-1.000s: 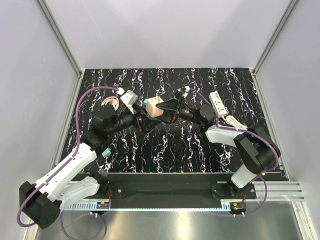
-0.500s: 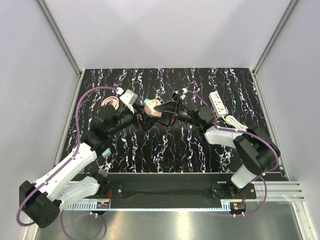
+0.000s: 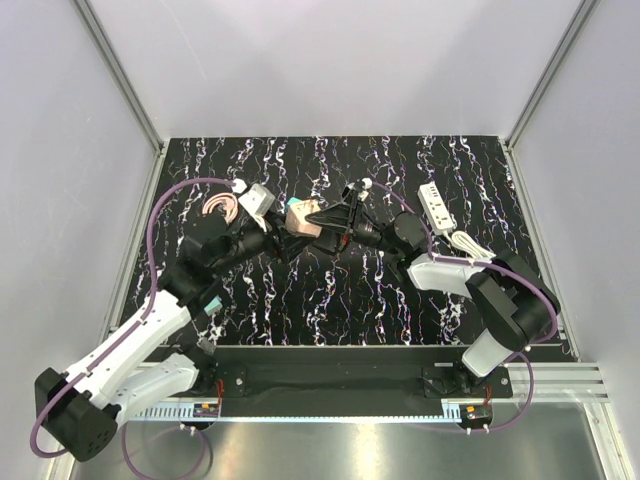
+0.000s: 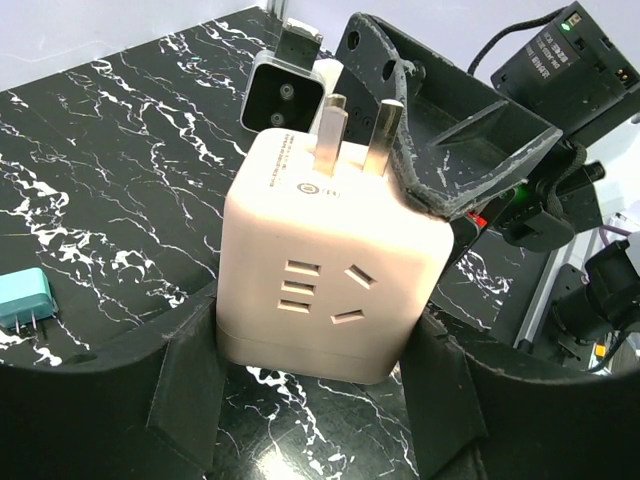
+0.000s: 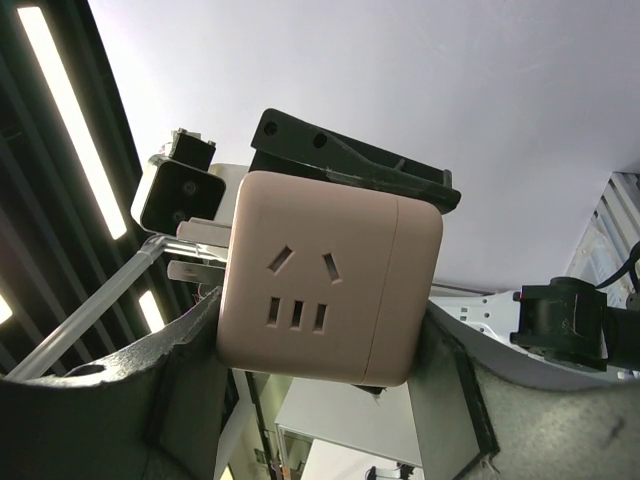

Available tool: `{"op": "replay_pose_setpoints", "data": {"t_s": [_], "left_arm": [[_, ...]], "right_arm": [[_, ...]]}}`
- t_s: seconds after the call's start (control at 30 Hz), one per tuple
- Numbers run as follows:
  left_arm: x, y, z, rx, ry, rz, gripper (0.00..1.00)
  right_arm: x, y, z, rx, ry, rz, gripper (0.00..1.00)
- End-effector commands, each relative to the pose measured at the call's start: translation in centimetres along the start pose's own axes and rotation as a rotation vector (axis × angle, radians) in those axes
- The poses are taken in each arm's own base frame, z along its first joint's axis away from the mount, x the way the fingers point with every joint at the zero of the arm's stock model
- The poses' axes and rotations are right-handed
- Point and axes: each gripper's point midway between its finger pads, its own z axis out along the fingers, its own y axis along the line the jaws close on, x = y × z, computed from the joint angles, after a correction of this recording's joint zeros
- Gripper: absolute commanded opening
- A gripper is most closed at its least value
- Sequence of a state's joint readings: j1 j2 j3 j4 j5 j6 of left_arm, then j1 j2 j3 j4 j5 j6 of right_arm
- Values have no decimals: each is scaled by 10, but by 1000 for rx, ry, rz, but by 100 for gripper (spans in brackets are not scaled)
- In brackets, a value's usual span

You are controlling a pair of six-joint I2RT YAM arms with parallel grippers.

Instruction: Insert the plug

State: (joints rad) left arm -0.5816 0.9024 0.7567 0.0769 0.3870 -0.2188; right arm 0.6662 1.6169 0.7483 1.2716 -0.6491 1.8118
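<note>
- Hardly moved since a second ago, seen from above: the tan cube [image 3: 302,219] and both claws around it.
- The teal plug [image 4: 25,300] is seen lying on the table [image 4: 120,180] left of the tan cube, apart from it and outside both claws.
- The tan cube is pinched at its sides by the left claw [image 4: 315,350].
- It is also pinched by the right claw [image 5: 320,330].
- A white power strip [image 3: 437,205] lies right of the cube, untouched.
</note>
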Motion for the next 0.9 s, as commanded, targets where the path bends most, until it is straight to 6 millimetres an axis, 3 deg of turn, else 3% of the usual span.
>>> {"op": "replay_pose_setpoints", "data": {"t_s": [0.0, 0.1, 0.2, 0.23, 0.33, 0.5, 0.63, 0.67, 0.73, 0.77, 0.83, 0.87], "left_arm": [[-21, -16, -8, 64, -80, 15, 0], [-21, -18, -13, 64, -79, 13, 0], [-20, -20, -17, 62, -53, 8, 0], [-18, -23, -19, 77, -43, 9, 0], [-22, -32, -26, 103, -35, -13, 0], [-27, -52, -37, 171, 26, -56, 0], [-29, -63, -47, 202, 74, -88, 0], [-27, -65, -51, 198, 102, -102, 0], [-26, -64, -52, 189, 130, -118, 0], [-21, -64, -54, 187, 156, -134, 0], [-18, -66, -56, 205, 183, -177, 0], [-17, -68, -57, 219, 192, -198, 0]], "right_arm": [[22, 28, -5, -110, 65, -121, 63], [23, 29, -6, -114, 64, -139, 77], [23, 31, -6, -114, 60, -144, 79], [23, 33, -6, -115, 62, -148, 87], [23, 36, -6, -99, 64, -179, 100], [24, 26, -14, -22, 75, -280, 100], [15, 22, -37, 59, 57, -451, 100], [8, 9, -44, 145, 35, -426, 100], [1, 28, -54, 179, -1, -611, 100], [0, 15, -61, 275, 4, -606, 100], [1, 43, -65, 293, 14, -903, 100], [1, 35, -74, 366, 29, -935, 100]]}}
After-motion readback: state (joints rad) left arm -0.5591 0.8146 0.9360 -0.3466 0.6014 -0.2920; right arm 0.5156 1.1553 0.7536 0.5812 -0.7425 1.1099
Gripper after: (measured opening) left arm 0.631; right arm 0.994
